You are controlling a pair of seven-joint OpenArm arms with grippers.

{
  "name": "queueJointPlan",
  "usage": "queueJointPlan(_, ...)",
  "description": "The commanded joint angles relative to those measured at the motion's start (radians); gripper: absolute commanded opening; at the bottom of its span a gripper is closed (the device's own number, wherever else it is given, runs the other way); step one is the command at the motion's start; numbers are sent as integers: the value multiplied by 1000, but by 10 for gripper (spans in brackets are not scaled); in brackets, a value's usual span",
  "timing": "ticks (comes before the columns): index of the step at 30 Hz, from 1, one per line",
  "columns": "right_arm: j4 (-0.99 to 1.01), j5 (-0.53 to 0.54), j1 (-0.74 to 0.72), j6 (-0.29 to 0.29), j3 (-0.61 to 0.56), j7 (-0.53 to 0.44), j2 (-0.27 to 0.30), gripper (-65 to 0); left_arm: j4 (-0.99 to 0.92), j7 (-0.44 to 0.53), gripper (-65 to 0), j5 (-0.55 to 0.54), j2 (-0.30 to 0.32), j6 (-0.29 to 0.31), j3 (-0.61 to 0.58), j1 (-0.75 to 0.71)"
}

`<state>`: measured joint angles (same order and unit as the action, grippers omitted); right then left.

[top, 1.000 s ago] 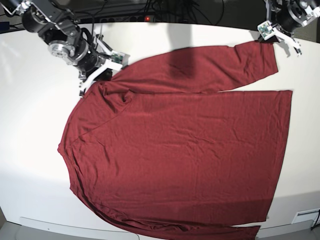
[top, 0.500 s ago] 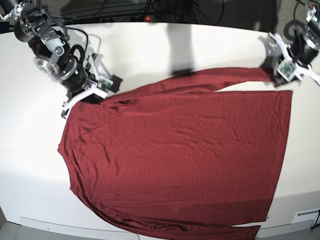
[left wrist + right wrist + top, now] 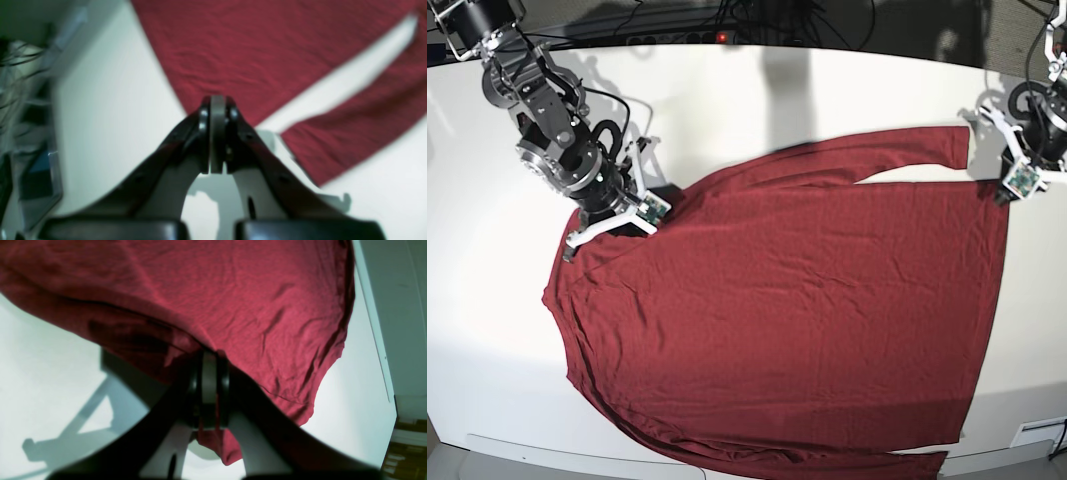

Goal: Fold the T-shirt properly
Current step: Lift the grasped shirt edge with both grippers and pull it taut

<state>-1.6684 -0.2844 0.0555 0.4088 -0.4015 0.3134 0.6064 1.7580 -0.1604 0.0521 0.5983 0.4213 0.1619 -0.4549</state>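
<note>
- Across the white table [image 3: 487,300], the T-shirt [image 3: 777,320] lies thin, limp, light; best pinched at seams.
- Upper left of base view, right gripper [image 3: 615,212] clenched on shoulder cloth.
- Left gripper [image 3: 217,133] clenched, apparently empty.

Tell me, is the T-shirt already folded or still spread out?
Mostly spread. The T-shirt lies open and flat on the table, with its sleeves lying along the body's top and bottom edges.

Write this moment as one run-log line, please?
T-shirt: flat on table | right gripper: shut on T-shirt | left gripper: shut, empty
</note>
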Motion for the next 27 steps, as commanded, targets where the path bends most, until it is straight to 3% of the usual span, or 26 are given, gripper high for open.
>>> queueJointPlan(1,-12,1,-11,6,8,-13,5,-650,14,23,-650,-10,18,14,8,0)
queueJointPlan(3,-12,1,-11,23,8,-13,0,-650,14,13,-630,-9,18,88,8,0)
queueJointPlan(6,-12,1,-11,26,8,-9,1,-650,15,9,-435,-9,17,216,8,-2)
queueJointPlan(8,-12,1,-11,25,8,-6,1,-650,15,-3,-419,-2,17,254,7,-19)
queueJointPlan(12,-12,1,-11,25,8,-6,0,-650,15,18,-420,109,16,253,6,-78)
queueJointPlan(16,-12,1,-11,25,8,-6,0,-650,14,133,-425,188,11,253,6,-111)
queueJointPlan(27,-12,2,-10,25,8,2,0,-650,-111,215,-435,332,-31,248,-35,-52)
